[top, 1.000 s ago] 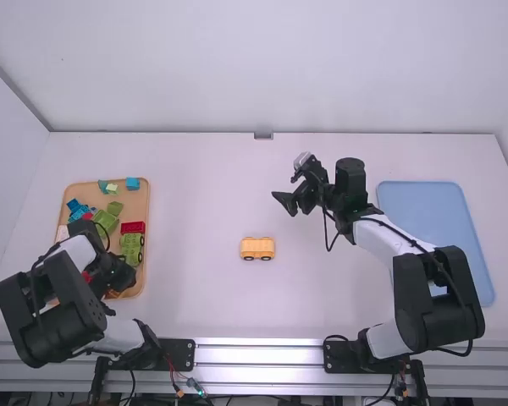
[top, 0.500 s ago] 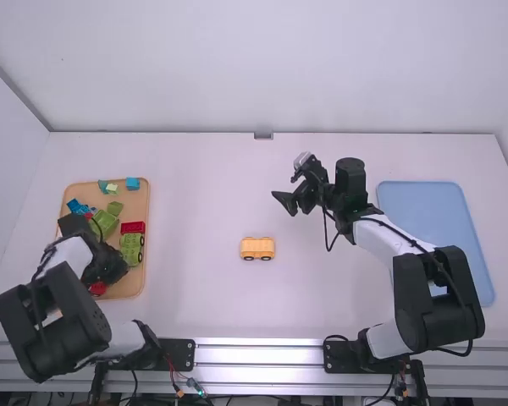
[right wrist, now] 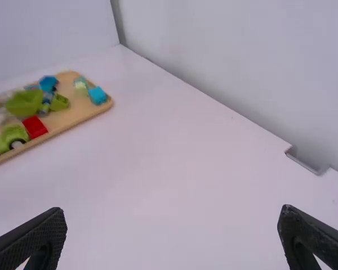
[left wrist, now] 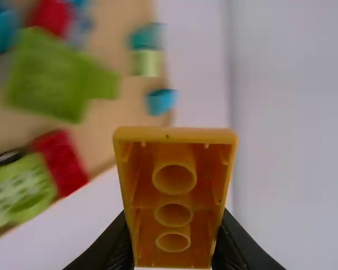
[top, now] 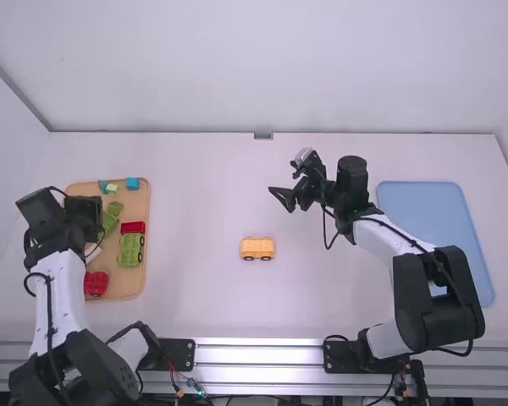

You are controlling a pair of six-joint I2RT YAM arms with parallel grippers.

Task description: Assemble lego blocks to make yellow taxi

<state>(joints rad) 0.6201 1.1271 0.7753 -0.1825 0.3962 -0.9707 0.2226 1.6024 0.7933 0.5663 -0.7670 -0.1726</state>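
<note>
My left gripper point(top: 83, 216) is over the left part of the wooden tray in the high view. In the left wrist view, the left gripper point(left wrist: 173, 236) is shut on a yellow-orange block point(left wrist: 175, 138), whose hollow underside with three round tubes faces the camera. A yellow vehicle piece point(top: 257, 246) with black wheels rests on the table's middle. Up and to the right of that piece, my right gripper point(top: 281, 197) is held above the table. Its fingers are wide apart in the right wrist view, with nothing between the right gripper's tips point(right wrist: 172, 228).
The wooden tray point(top: 142, 279) holds a red car point(top: 96, 283), a green vehicle point(top: 130, 250), a red block point(top: 133, 227), a blue block point(top: 132, 183) and several other pieces. A blue tray point(top: 419, 203) lies at the right, partly behind the right arm.
The left arm has swung up the picture and away from the tray's near end, uncovering the red car. My right gripper has risen very slightly.
</note>
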